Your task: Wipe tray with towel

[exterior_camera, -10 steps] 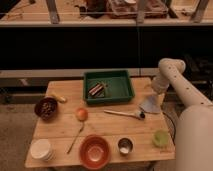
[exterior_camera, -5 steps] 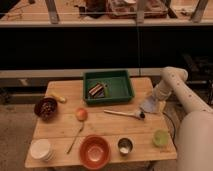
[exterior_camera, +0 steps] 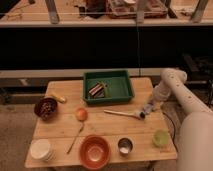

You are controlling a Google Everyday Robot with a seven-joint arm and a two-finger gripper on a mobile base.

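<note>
Your light wooden table (exterior_camera: pixel 60 127) carries the green rectangular plastic tray (exterior_camera: pixel 108 74) at its back middle, well apart from the work point. The tray holds a dark striped packet (exterior_camera: pixel 97 90), and a wipe could shove it or bunch cloth against it. The small pale blue-grey cloth towel (exterior_camera: pixel 149 105) lies near the table's right edge, with the gripper (exterior_camera: pixel 145 111) down on it. You cannot tell whether the claw is spread or pinching cloth. A shallow pinch could drop the towel in transit. The slim wooden-handled utensil (exterior_camera: pixel 122 113) lies just beside the gripper, so a lift may snag it.
</note>
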